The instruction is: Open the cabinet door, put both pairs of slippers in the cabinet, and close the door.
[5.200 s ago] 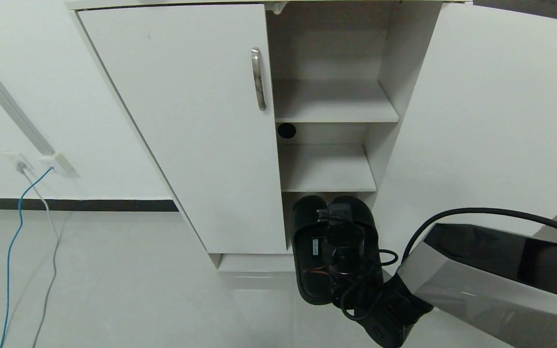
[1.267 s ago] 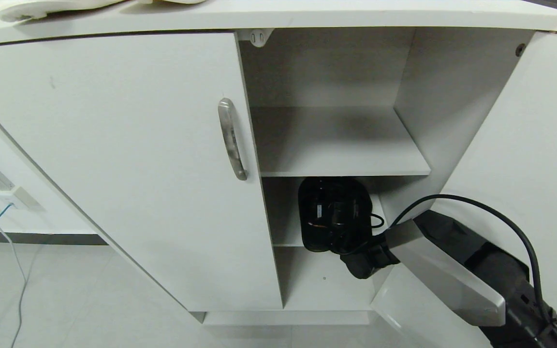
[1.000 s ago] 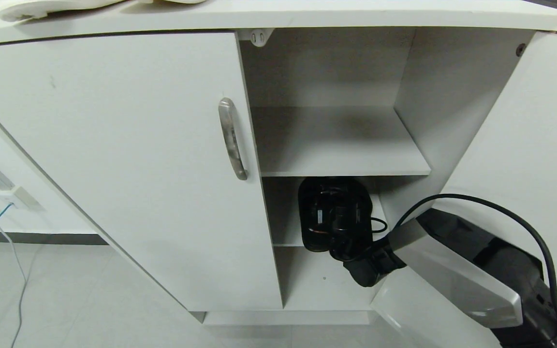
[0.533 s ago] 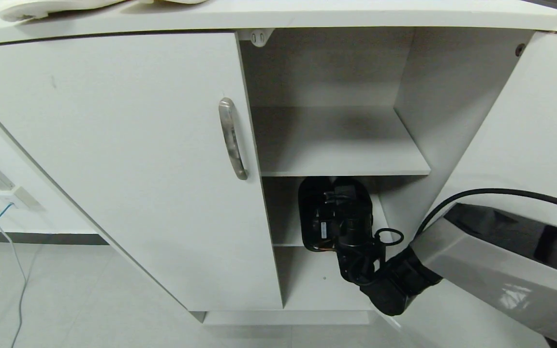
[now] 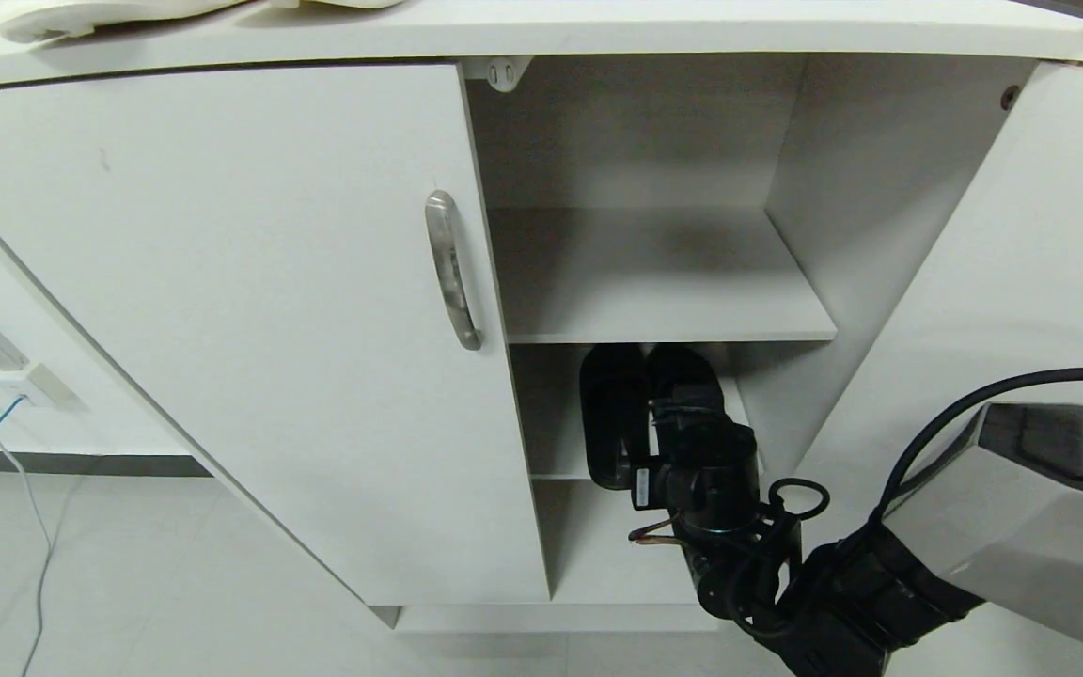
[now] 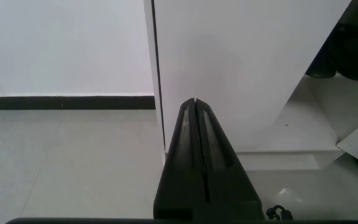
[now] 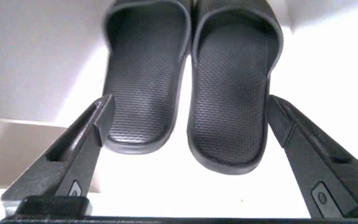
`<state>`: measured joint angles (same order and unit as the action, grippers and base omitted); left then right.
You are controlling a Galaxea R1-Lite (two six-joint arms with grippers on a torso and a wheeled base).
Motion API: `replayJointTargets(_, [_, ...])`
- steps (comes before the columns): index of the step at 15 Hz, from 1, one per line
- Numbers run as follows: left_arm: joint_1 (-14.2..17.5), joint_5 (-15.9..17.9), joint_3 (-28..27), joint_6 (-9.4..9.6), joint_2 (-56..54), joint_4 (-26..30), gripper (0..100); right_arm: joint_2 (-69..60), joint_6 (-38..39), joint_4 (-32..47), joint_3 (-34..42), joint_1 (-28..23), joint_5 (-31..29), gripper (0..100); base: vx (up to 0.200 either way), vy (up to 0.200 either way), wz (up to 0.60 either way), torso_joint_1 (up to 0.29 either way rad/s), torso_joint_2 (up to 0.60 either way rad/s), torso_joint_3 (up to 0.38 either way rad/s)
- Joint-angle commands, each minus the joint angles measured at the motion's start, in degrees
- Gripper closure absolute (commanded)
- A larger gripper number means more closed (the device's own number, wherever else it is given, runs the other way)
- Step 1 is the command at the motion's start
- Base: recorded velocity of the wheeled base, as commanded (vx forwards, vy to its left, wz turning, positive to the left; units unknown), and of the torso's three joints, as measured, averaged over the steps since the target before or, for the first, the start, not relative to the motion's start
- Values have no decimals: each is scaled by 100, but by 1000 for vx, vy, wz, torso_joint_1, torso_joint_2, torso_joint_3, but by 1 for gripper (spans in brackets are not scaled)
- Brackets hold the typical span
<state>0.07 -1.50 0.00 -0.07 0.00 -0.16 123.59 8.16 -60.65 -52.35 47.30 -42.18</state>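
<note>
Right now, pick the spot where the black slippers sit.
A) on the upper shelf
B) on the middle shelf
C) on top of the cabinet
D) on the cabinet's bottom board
B: the black slippers lie side by side on the middle shelf, under the upper shelf, with the right gripper open in front of them.

I can't read any text; white sticker (image 5: 641,487) on right gripper (image 7: 188,107) too small to read.
</note>
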Motion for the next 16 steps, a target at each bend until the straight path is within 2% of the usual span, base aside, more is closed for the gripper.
replayJointTargets(1, [1, 1, 0, -1, 9, -2, 100, -107, 2, 0, 75, 69, -1, 0, -200, 0, 0, 7, 2, -2])
replayJointTargets(9, [1, -26, 0, -10, 9, -2, 100, -362, -7, 0, 234, 210, -106, 0, -200, 0, 0, 3, 4, 1])
replayJointTargets(16, [1, -8, 0, -1, 9, -2, 100, -555, -60, 18, 313, 297, -106, 0, 0, 0, 0, 0, 0, 0])
